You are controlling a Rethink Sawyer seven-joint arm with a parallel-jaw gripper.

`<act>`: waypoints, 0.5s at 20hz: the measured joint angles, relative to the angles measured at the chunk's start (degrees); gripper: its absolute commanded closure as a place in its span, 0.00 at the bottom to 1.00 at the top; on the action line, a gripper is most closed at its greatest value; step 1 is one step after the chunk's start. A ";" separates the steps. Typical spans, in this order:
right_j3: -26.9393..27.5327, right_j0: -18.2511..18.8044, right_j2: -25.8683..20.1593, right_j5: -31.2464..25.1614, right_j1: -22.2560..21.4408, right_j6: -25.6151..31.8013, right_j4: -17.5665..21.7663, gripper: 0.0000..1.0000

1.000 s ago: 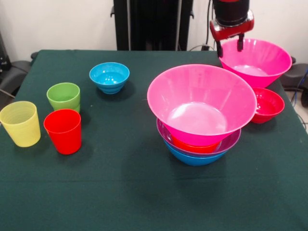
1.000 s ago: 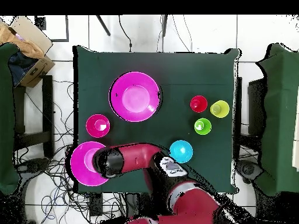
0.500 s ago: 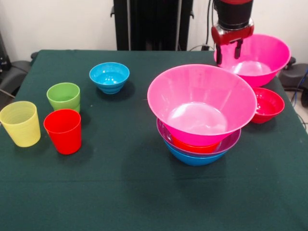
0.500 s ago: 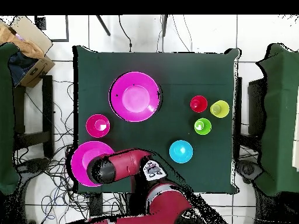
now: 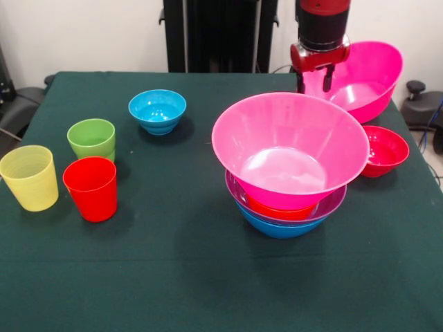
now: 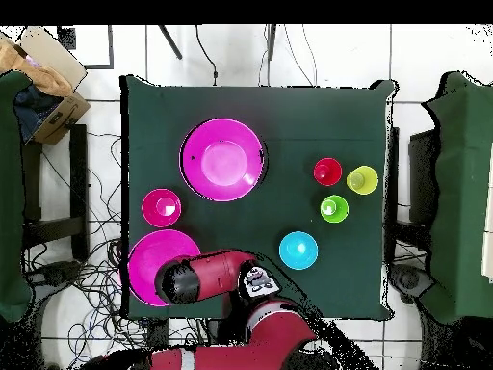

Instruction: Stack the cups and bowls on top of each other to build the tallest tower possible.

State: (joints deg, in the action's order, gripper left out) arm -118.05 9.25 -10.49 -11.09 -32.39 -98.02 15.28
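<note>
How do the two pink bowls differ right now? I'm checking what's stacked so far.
The pink bowl on the tower sits level, nested on the other bowls; the other pink bowl is tilted, at the table's far edge. The gripper straddles that one's rim; the tower one is untouched. Both look alike in colour and size.

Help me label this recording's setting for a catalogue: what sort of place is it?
Most likely a robotics lab or test room. A red arm's gripper works at a table draped in dark green cloth, cables trail over the tiled floor, and a cardboard box sits to one side.
</note>
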 measured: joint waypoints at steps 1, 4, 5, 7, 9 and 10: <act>-0.02 -0.04 0.25 -0.01 0.02 0.00 0.01 0.00; 0.02 -0.03 0.96 0.00 -0.07 0.00 0.00 0.00; 0.02 -0.04 1.18 0.00 -0.12 0.00 0.00 0.00; 0.02 -0.05 1.63 0.00 -0.28 0.00 0.00 0.00; 0.02 -0.14 2.33 0.00 -0.59 0.00 0.00 0.00; 0.02 -0.20 2.53 0.00 -0.71 0.00 0.00 0.00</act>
State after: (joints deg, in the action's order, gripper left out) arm -118.02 9.06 -7.96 -11.09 -33.10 -98.02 15.28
